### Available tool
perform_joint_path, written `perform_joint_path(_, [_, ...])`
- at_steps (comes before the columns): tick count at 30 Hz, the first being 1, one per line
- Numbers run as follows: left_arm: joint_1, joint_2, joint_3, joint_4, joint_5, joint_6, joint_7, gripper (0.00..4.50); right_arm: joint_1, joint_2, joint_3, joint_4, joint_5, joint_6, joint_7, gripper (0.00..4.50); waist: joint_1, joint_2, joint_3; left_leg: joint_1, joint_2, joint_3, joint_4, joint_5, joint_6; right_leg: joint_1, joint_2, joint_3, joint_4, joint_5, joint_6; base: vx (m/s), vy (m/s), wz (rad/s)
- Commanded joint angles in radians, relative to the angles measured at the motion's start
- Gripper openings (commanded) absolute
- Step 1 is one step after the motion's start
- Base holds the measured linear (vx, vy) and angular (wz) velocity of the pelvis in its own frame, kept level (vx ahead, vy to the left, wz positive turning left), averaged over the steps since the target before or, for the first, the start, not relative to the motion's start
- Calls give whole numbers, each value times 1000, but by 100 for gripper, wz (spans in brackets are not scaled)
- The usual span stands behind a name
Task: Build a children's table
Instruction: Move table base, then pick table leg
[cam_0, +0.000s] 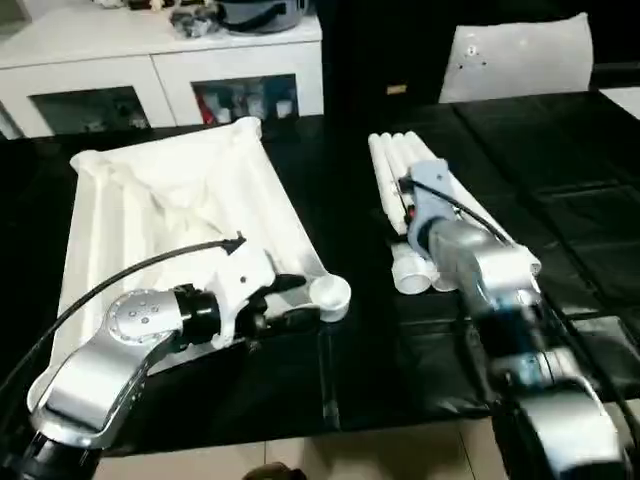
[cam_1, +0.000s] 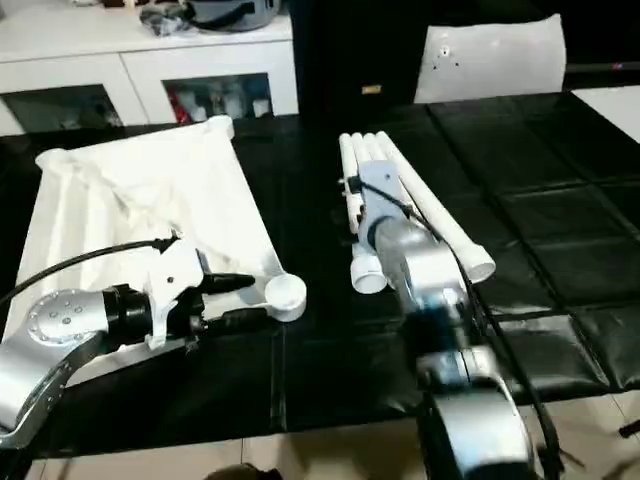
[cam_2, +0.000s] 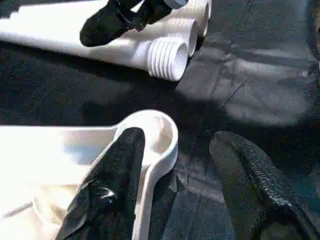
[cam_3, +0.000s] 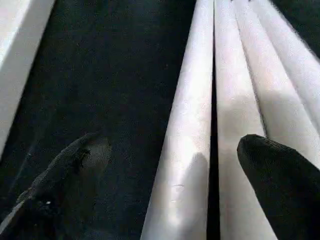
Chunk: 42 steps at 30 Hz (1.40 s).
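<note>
No writing or brand mark can be read on anything here. The black table carries the white tabletop, which lies underside up toward the robot's left, its near corner socket set back from the black table's front edge. Bare black surface lies between the tabletop and the four legs, which lie side by side to its right, touching one another, their wider ends toward the robot. More open black surface stretches right of the legs. A small white panel stands beyond the legs at the far edge.

The left gripper straddles the socket's rim, fingers spread: one finger inside the tabletop, the other outside above the black surface. The right gripper hovers over the legs with its fingers apart, the innermost leg between them.
</note>
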Motion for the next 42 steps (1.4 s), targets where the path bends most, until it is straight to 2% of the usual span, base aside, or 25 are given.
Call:
perform_joint_path(1, [10, 16, 13, -23, 9, 22, 15, 244, -39, 12, -4, 94, -8, -42, 7, 450, 2, -11, -72, 32, 144, -73, -60, -16, 11, 25, -162, 76, -49, 180, -206, 0, 0, 0])
perform_joint_path(3, [14, 18, 13, -30, 7, 34, 25, 244, -66, 20, -3, 177, -9, -63, 11, 450, 4, -8, -66, 27, 143, -73, -58, -63, 14, 25, -170, 78, -57, 123, -222, 0, 0, 0])
perform_joint_path(5, [15, 17, 14, -38, 5, 46, 31, 244, -79, 25, -12, 217, -5, -71, 4, 450, 8, -12, -62, 32, 150, -73, -64, -107, 1, 23, -162, 79, -60, 40, -219, 0, 0, 0])
perform_joint_path(7, [18, 16, 17, -47, -1, 59, 33, 244, -88, 29, -21, 256, -5, -77, -8, 450, 9, -7, -61, 35, 152, -73, -69, -138, -19, 19, -160, 79, -59, 3, -221, 0, 0, 0])
perform_joint_path(8, [20, 13, 20, -52, -10, 67, 34, 244, -94, 30, -24, 276, -9, -81, -17, 450, 9, -7, -60, 37, 151, -73, -73, -152, -32, 17, -158, 79, -59, -8, -222, 0, 0, 0])
perform_joint_path(9, [20, 16, 18, -55, -4, 67, 36, 244, -97, 32, -30, 285, -5, -78, -16, 450, 9, -12, -60, 38, 150, -71, -73, -158, -39, 16, -158, 80, -59, -8, -221, 0, 0, 0])
perform_joint_path(12, [19, 19, 22, -62, -11, 77, 35, 244, -111, 36, -43, 315, 1, -75, -11, 450, 13, -9, -62, 35, 147, -70, -70, -147, -39, 18, -164, 81, -59, 9, -220, 0, 0, 0])
perform_joint_path(14, [11, 38, 12, -68, 1, 81, 32, 244, -150, 40, -60, 386, 8, -30, -19, 450, 11, -9, -63, 35, 146, -71, -71, -145, -40, 18, -161, 80, -58, 15, -223, 0, 0, 0])
perform_joint_path(16, [10, 40, 11, -70, 0, 84, 32, 244, -157, 40, -63, 400, 9, -27, -21, 450, 12, -9, -62, 35, 147, -71, -71, -150, -40, 17, -160, 80, -57, 12, -221, 0, 0, 0])
perform_joint_path(17, [6, 35, 15, -71, -6, 89, 36, 244, -176, 43, -91, 421, 35, 5, -11, 450, 12, -13, -62, 35, 147, -69, -69, -139, -37, 18, -162, 81, -58, 23, -222, 0, 0, 0])
perform_joint_path(18, [4, 33, 15, -72, -7, 92, 38, 251, -183, 42, -95, 429, 39, 18, -5, 421, 12, -14, -62, 34, 146, -68, -68, -136, -34, 18, -164, 82, -58, 27, -223, 0, 0, 0])
perform_joint_path(20, [3, 32, 16, -74, -9, 98, 39, 251, -197, 43, -102, 443, 48, 51, 6, 421, 12, -13, -64, 35, 147, -69, -69, -128, -31, 18, -159, 79, -56, 29, -221, 0, 0, 0])
perform_joint_path(22, [5, 36, 10, -75, -5, 97, 37, 251, -206, 41, -103, 451, 47, 76, 11, 401, 12, -12, -63, 34, 148, -69, -70, -129, -30, 18, -159, 78, -57, 29, -219, 0, 0, 0])
perform_joint_path(23, [5, 36, 8, -76, -4, 97, 37, 251, -209, 40, -103, 453, 47, 84, 14, 390, 11, -17, -62, 34, 148, -68, -72, -137, -32, 17, -158, 78, -56, 20, -218, 0, 0, 0])
perform_joint_path(25, [6, 35, 9, -77, -8, 100, 41, 251, -213, 39, -114, 460, 53, 102, 18, 380, 12, -19, -61, 34, 147, -67, -71, -147, -37, 16, -161, 80, -60, -1, -221, 0, 0, 0])
perform_joint_path(28, [7, 32, 8, -81, -12, 104, 44, 251, -212, 36, -128, 459, 62, 130, 17, 353, 12, -13, -61, 36, 149, -69, -72, -154, -50, 15, -160, 80, -59, -10, -216, 0, 0, 0])
perform_joint_path(29, [5, 29, 5, -84, -13, 108, 44, 251, -216, 33, -133, 465, 65, 138, 20, 344, 9, -23, -61, 36, 148, -67, -74, -156, -53, 16, -158, 80, -60, -8, -217, 0, 0, 0])
perform_joint_path(30, [5, 29, 5, -84, -13, 108, 44, 251, -216, 33, -133, 465, 65, 138, 20, 338, 12, -20, -63, 37, 149, -68, -72, -150, -53, 16, -161, 80, -57, 0, -218, 0, 0, 0])
perform_joint_path(31, [5, 23, 6, -85, -17, 108, 45, 251, -217, 30, -135, 468, 66, 142, 21, 338, 13, -9, -62, 35, 148, -69, -71, -148, -57, 15, -162, 80, -57, 6, -217, 0, 0, 0])
perform_joint_path(33, [2, 23, 5, -86, -15, 110, 47, 251, -215, 25, -144, 464, 69, 151, 16, 316, 10, -21, -62, 37, 149, -67, -74, -155, -63, 15, -158, 80, -58, 15, -216, 0, 0, 0])
perform_joint_path(36, [3, 17, 9, -80, -20, 109, 48, 251, -210, 23, -150, 456, 73, 157, 21, 297, 12, -15, -62, 36, 147, -67, -72, -157, -64, 15, -162, 80, -58, 14, -219, 0, 0, 0])
perform_joint_path(37, [2, 18, 8, -78, -18, 107, 48, 251, -209, 23, -149, 453, 70, 159, 20, 291, 11, -17, -62, 36, 147, -68, -73, -162, -66, 16, -160, 80, -59, 10, -218, 0, 0, 0])
perform_joint_path(38, [2, 8, 12, -75, -23, 108, 56, 251, -206, 20, -149, 446, 70, 165, 24, 262, 11, -19, -62, 35, 147, -67, -72, -160, -66, 17, -161, 80, -59, 12, -219, 0, 0, 0])
perform_joint_path(41, [1, 8, 11, -76, -22, 107, 56, 251, -206, 18, -150, 445, 71, 166, 22, 250, 11, -20, -62, 35, 148, -67, -72, -154, -62, 17, -161, 81, -59, 14, -220, 0, 0, 0])
perform_joint_path(42, [2, 6, 12, -75, -24, 108, 57, 251, -205, 17, -151, 443, 72, 167, 23, 231, 12, -18, -62, 35, 147, -67, -71, -155, -62, 17, -161, 81, -59, 13, -220, 0, 0, 0])
